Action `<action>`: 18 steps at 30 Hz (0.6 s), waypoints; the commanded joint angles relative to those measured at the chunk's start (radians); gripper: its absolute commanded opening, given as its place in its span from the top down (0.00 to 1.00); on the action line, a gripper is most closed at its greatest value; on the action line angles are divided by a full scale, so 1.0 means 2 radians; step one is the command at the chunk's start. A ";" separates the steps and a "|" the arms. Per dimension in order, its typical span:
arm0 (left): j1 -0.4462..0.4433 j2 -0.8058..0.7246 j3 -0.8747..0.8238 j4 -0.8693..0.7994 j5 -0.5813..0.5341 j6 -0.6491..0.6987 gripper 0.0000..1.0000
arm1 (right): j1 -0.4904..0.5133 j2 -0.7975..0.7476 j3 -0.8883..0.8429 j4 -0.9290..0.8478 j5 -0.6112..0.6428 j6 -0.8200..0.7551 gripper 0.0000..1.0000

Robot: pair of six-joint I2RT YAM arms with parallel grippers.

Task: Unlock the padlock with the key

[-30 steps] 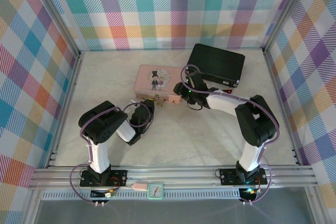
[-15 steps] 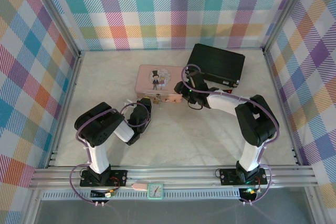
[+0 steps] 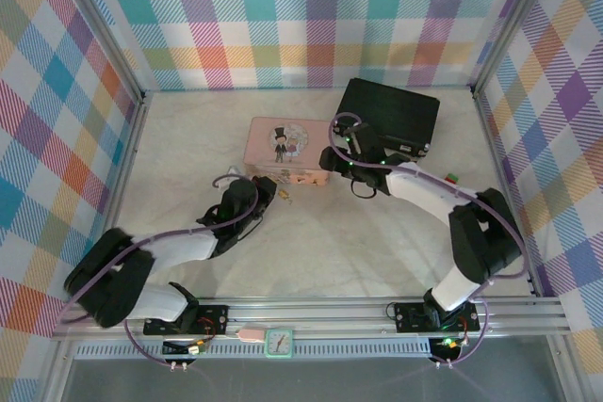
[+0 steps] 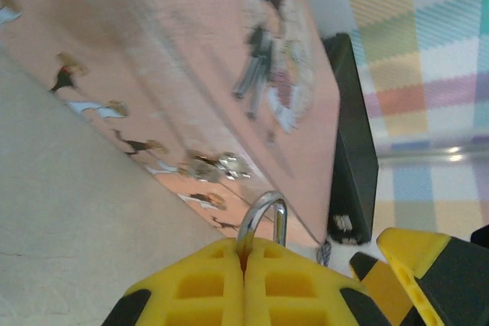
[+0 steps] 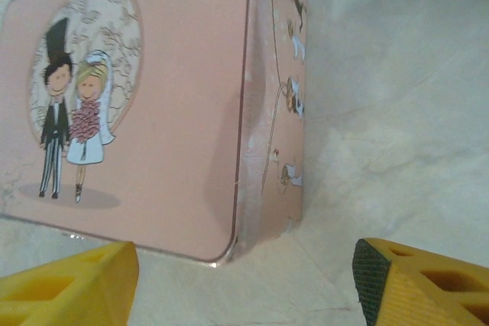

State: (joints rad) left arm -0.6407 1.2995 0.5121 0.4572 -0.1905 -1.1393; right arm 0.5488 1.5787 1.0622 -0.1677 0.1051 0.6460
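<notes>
The left gripper has its yellow fingers pressed tight together on the padlock. In the left wrist view only the thin silver shackle stands out above the seam between the pads. The brass body is hidden below the fingers, so its keyhole side cannot be made out.

From the top camera, the left gripper reaches to just in front of the pink box. A small brass speck at its tip is too tiny to read in detail. It is held close to the box's near wall, above the table.

The right gripper is spread wide. Its two finger ends are cut off at the lower corners of the right wrist view, with the box corner between and beyond them, untouched. Seen from above, the right gripper sits at the box's right end, just beside the black case. In the left wrist view, part of the case shows behind the box, blurred.
</notes>
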 commanded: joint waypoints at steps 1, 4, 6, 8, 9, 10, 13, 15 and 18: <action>-0.006 -0.048 0.052 -0.227 0.022 0.102 1.00 | -0.002 -0.050 -0.029 -0.037 0.049 -0.074 0.23; -0.008 -0.056 0.076 -0.306 0.058 0.131 1.00 | -0.005 -0.087 -0.059 -0.041 0.089 -0.106 0.22; -0.013 -0.056 0.081 -0.344 0.072 0.140 1.00 | -0.010 -0.106 -0.079 -0.048 0.122 -0.127 0.18; -0.024 -0.056 0.083 -0.377 0.073 0.144 1.00 | -0.017 -0.123 -0.096 -0.052 0.151 -0.142 0.16; -0.029 -0.055 0.085 -0.394 0.071 0.147 1.00 | -0.021 -0.132 -0.106 -0.053 0.168 -0.149 0.15; -0.034 -0.052 0.086 -0.404 0.069 0.151 1.00 | -0.025 -0.141 -0.114 -0.051 0.180 -0.155 0.14; -0.046 -0.032 0.099 -0.432 0.063 0.168 1.00 | -0.042 -0.164 -0.138 -0.042 0.206 -0.169 0.14; -0.052 -0.009 0.108 -0.437 0.061 0.175 1.00 | -0.056 -0.177 -0.150 -0.036 0.209 -0.170 0.14; -0.058 0.022 0.120 -0.427 0.056 0.183 1.00 | -0.072 -0.188 -0.162 -0.028 0.217 -0.172 0.13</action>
State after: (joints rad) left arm -0.7456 1.3067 0.7029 -0.3305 -0.0605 -0.8089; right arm 0.4248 1.2327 0.7567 -0.2481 0.4808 0.3367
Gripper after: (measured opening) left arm 0.048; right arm 0.866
